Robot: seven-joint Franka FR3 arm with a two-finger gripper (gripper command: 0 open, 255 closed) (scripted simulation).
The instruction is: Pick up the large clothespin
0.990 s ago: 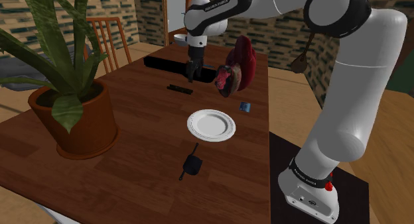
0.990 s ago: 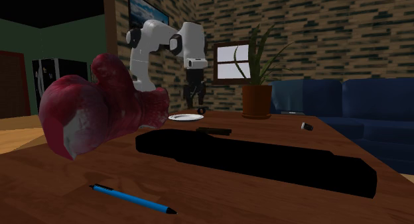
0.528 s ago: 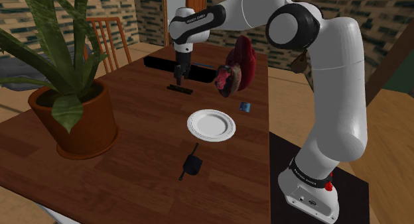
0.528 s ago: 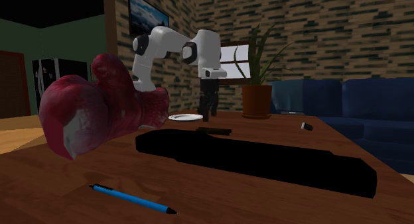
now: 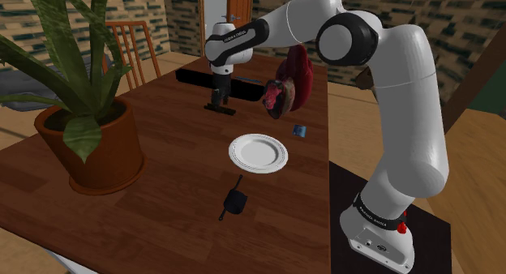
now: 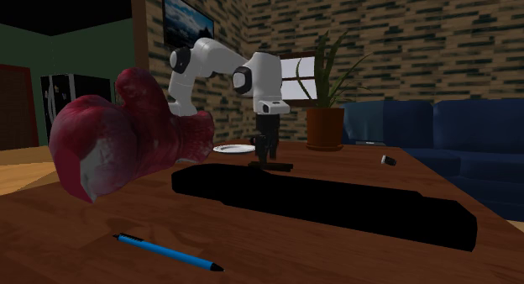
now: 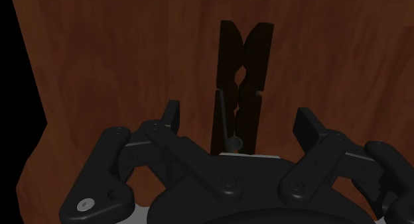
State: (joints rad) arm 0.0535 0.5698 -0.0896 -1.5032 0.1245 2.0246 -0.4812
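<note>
1. My gripper (image 5: 217,104) was open, its two fingers spread apart and holding nothing. It pointed straight down, low over the table (image 5: 162,211).
2. The clothespin (image 7: 242,77), nearly black, lay flat on the table right under the gripper. In the wrist view it sat between the fingers, touching neither. In the shoulder view it lay near a long black box (image 5: 195,75), between that box and a white plate (image 5: 258,152).
3. I judged the step in hand to be the last bit of lowering, then the squeeze.
4. To do it well, I would have kept the fingers on either side of the clothespin's long sides and sunk until the tips almost met the wood. I would then have closed across its width near the middle. A grip near one end could have let it swivel or slip out.
5. The table was dark reddish-brown wood. It also carried a potted plant (image 5: 89,147), a lumpy dark red thing (image 6: 126,148) and a blue pen (image 6: 168,251).
6. Around it stood brick walls, a wooden chair (image 5: 134,49) and a blue sofa (image 6: 453,127).
</note>
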